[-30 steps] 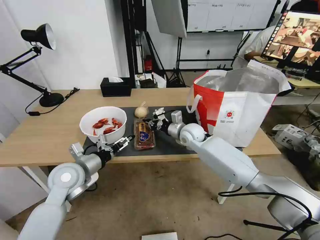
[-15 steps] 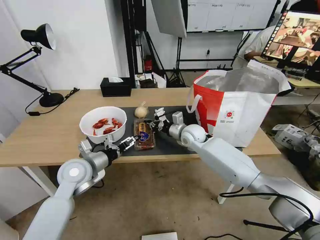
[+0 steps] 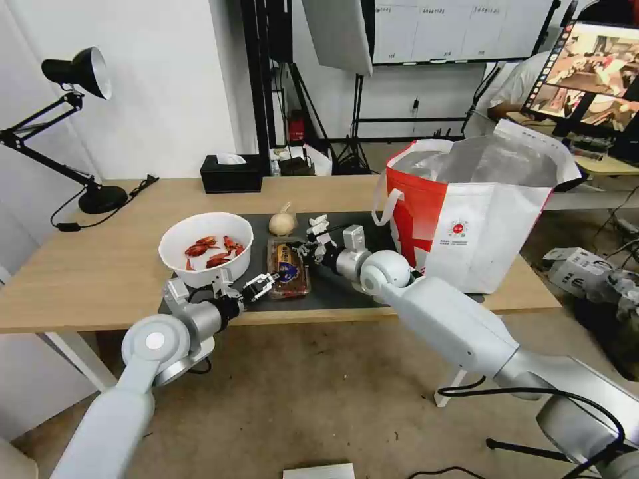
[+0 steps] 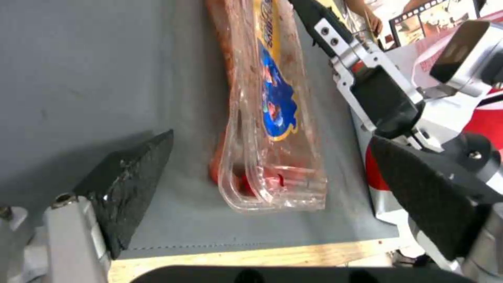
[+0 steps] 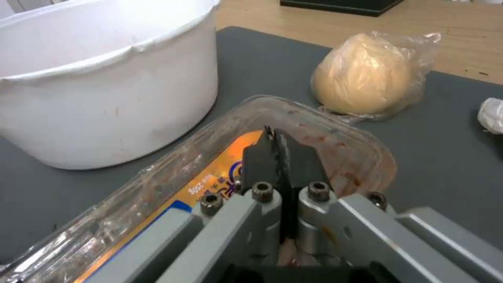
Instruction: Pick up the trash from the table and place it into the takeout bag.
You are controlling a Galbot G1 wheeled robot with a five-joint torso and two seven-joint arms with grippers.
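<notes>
Fingers first: the left gripper is spread wide at the near edge of the dark mat, lined up on the near end of the clear tray. The right gripper sits at the tray's right rim, fingers pressed together. Head view also gives us the white bowl of red shells to the left of the tray, the beige lump behind it, and the takeout bag standing open at the right end of the table.

Left wrist view now: two black pads wide apart, the tray lying between and beyond them, untouched, the right gripper on its far side.

Right wrist view: fingertips closed flat against each other over the tray, with nothing visibly caught between them; the bowl is just beside it, the lump beyond.

That tray looks light, thin and flexible, greasy with sauce, so likely slippery. I'd pinch the stiffer rim at a short end and keep it level so scraps don't spill.
</notes>
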